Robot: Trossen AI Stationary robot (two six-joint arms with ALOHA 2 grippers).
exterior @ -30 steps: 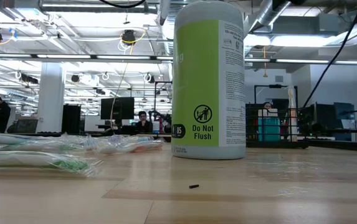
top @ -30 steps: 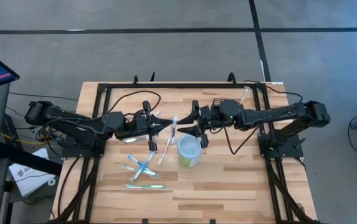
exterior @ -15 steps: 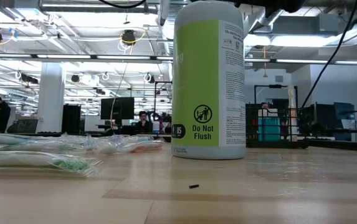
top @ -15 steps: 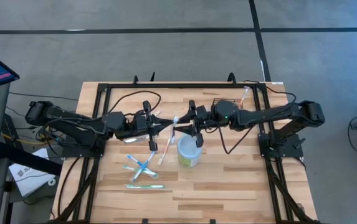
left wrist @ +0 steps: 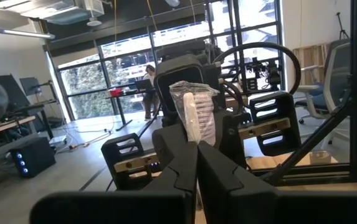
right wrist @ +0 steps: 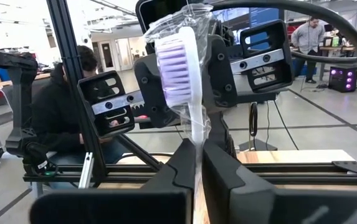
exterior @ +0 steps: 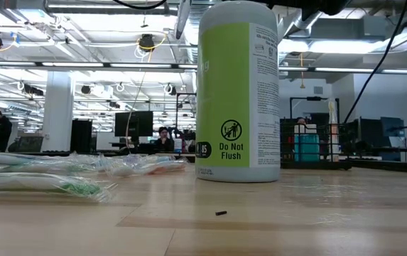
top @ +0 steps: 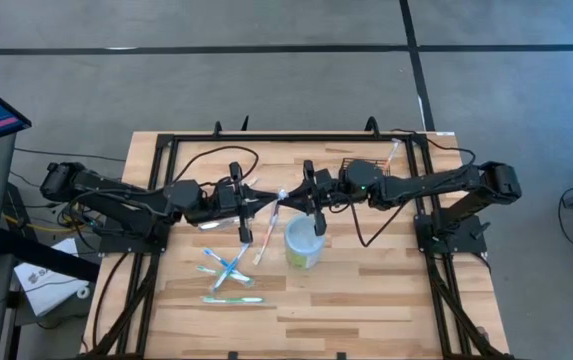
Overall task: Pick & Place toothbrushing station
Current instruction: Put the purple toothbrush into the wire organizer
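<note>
A wrapped toothbrush point(top: 279, 203) with purple bristles hangs in the air between my two grippers, just beyond the white-and-green cup point(top: 303, 244). My left gripper point(top: 269, 199) comes from the table's left and is shut on the brush. My right gripper point(top: 292, 198) comes from the right and is shut on the same brush. The brush head point(right wrist: 177, 62) stands above both pairs of fingers. The black mesh toothbrushing station point(top: 353, 163) rests on the table at the far side, partly hidden by my right arm. My left gripper pinches the wrapped toothbrush between its two fingers just below the head point(left wrist: 194, 138). The fingers lie level, coming from the table's left, across the brush. The brush stands roughly upright, head up, clear of the table. My right gripper pinches the same brush on its neck below the bristles point(right wrist: 197, 138), through the clear wrapper. Its fingers lie level, coming from the table's right, across the brush. The handle below the fingers is partly hidden by them.
Several more wrapped toothbrushes point(top: 230, 272) lie on the table's near left, also seen in the low view point(exterior: 47, 181). The tall cup point(exterior: 238, 92) stands near the middle. A black frame point(top: 296, 137) rims the table.
My right gripper has moved a little toward the table's left, up to the toothbrush held by my left gripper, and has shut on it. The brush has tipped more upright, and my left gripper has stayed where it was.
</note>
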